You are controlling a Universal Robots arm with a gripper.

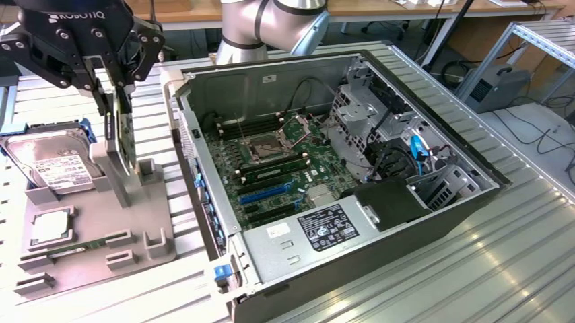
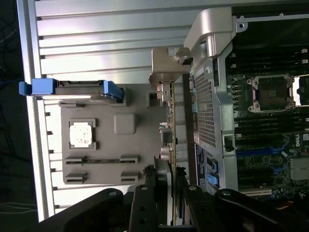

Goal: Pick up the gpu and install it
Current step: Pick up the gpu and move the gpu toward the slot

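Observation:
The gpu (image 1: 118,138) is a thin dark card standing upright on edge, over the tall post of the grey parts holder (image 1: 99,222) at the exterior view's left. My gripper (image 1: 112,99) comes down from above, and its two fingers press on the card's top edge from both sides. In the wrist view the gpu (image 2: 172,130) appears edge-on, with its silvery bracket (image 2: 166,67) at the far end and my gripper (image 2: 170,193) clamped around the near end. I cannot tell whether the card's lower edge still rests in the holder.
The open computer case (image 1: 431,101) lies at the exterior view's right, close beside the card, showing its motherboard (image 1: 269,171) with blue slots (image 1: 265,193). On the holder sit a hard drive (image 1: 54,161), a processor (image 1: 50,229) and a memory stick (image 1: 77,247).

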